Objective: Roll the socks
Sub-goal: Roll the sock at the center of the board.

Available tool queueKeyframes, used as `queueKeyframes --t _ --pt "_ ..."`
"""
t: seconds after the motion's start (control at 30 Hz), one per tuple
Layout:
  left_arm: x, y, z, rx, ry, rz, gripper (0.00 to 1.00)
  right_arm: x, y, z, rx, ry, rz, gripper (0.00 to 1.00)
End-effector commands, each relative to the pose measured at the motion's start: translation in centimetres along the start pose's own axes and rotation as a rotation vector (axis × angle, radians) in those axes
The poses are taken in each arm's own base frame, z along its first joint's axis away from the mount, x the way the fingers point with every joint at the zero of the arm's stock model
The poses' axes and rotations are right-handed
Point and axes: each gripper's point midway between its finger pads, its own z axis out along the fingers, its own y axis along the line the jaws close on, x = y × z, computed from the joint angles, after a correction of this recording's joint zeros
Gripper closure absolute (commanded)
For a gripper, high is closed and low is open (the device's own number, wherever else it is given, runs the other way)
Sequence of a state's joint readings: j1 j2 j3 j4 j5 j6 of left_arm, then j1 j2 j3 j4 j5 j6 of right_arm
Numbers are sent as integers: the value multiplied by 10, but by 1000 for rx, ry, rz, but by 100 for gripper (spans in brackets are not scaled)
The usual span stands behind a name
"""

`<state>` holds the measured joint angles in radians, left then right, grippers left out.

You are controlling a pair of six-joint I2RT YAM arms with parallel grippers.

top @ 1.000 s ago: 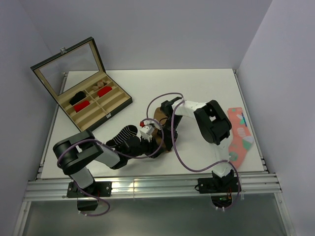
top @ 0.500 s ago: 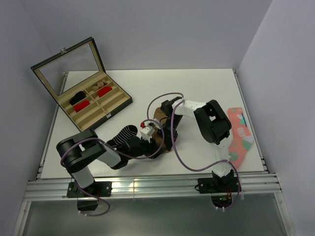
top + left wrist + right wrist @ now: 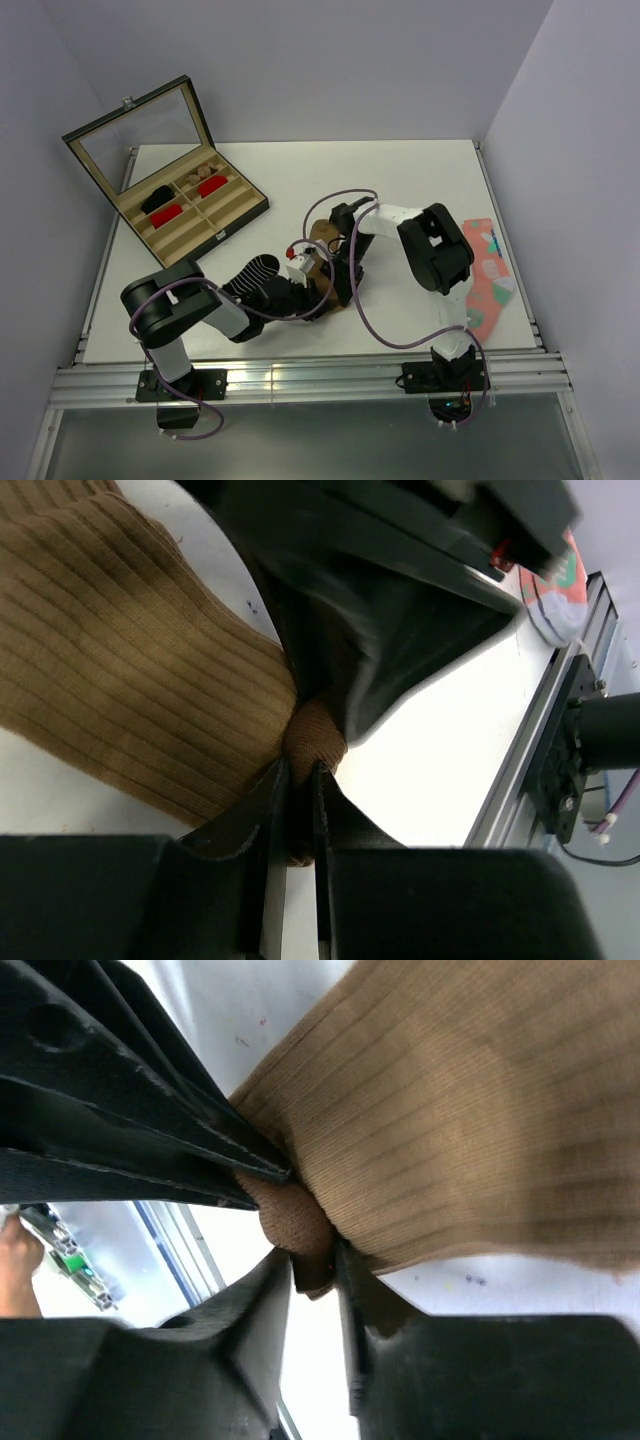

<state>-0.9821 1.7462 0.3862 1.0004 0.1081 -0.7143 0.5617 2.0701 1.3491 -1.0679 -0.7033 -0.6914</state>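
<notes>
Socks not yet rolled, by the look of it. The tan sock (image 3: pixel 130 700) is seen lying mostly flat in the middle of the table (image 3: pixel 400 180), under the two wrists, and only one small nub at its edge has been gathered up. That nub is pinched by the left gripper (image 3: pixel 297 780), whose jaws are drawn in narrow with brown fabric caught between them. The same nub is flanked by the right gripper (image 3: pixel 310 1275). Its jaws are set a little apart around the fabric, and whether anything is actually gripped there cannot be told. The striped sock (image 3: pixel 255 270) is spread out just beside the left arm, touched by neither claw. So the work is judged to be at its opening step: a first fold is being started on one sock, and the rolling of both is left to be done.

Fabric now. The tan sock is a soft, thick rib knit with straight ridges, and it is bunched into a rounded lump where squeezed. The striped sock is shown as a short, curved black shape with thin white bands. Hard matte-black fingers are set against all that softness. At the far left a compartmented box (image 3: pixel 228 232) is stood open, and a coral sock (image 3: pixel 487 275) is laid by the right edge.
</notes>
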Motion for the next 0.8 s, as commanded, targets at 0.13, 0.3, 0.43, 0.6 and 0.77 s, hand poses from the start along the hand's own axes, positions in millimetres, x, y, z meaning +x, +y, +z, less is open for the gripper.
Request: queueKeyframes --t 0.13,0.3,0.43,0.6,0.77 --pt "28 8 3 -80 147 -128 100 -23 -24 -20 140 -145 -54 53" --pt "37 13 1 -111 178 -188 99 -29 -31 -43 199 -225 -11 50" --pt "38 18 -5 -110 180 -248 100 -29 -40 -62 224 -292 24 49" --pt "44 23 -14 -117 212 -321 100 -22 -43 -87 270 -361 3 48" --pt "48 27 -17 -124 267 -370 100 -9 -39 -97 355 -400 -85 50"
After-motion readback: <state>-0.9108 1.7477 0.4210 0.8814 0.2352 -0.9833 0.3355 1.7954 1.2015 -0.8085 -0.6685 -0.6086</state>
